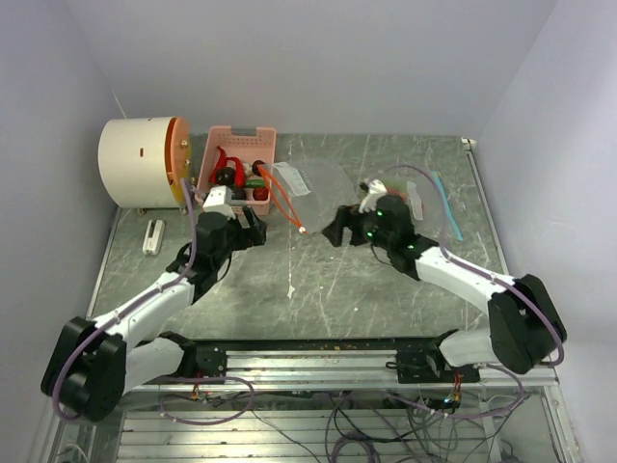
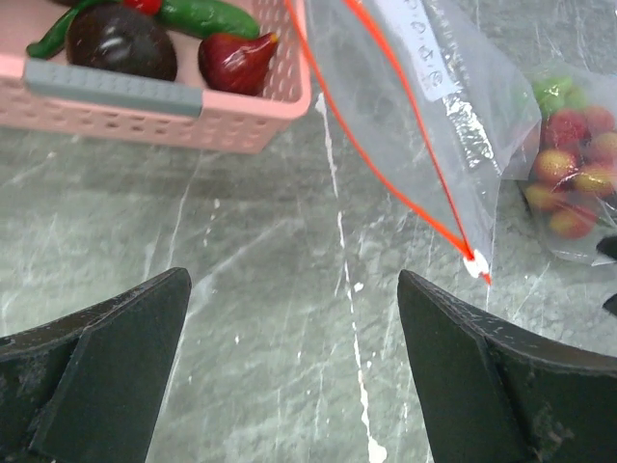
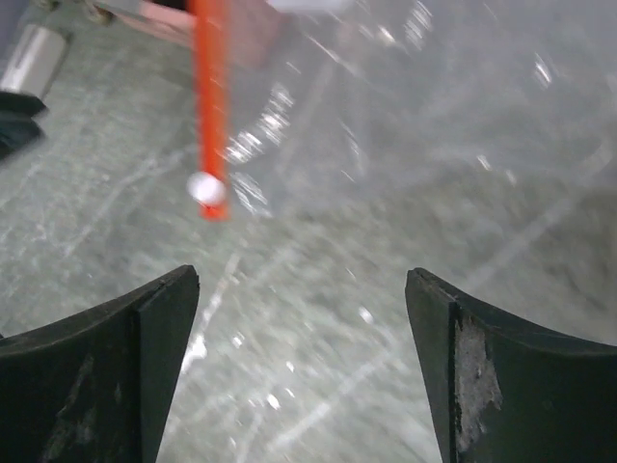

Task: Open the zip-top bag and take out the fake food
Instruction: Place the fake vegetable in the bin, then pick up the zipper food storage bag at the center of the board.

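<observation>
Scratched table [image 1: 366, 299] carries zip-top bag [image 1: 323, 188] beside pink basket [image 1: 241, 145]

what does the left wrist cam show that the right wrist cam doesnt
Only the left wrist view: the dark purple, green and red fake food in the pink basket, and small red and green fruits inside clear plastic at the right edge. Only the right wrist view: a blurred grey cylinder in the top left corner, too unclear to name. Both: the pink basket, the clear zip-top bag, its orange zip strip ending in a white slider, the scratched grey table, and open fingers holding nothing, on the left gripper and the right gripper.
</observation>
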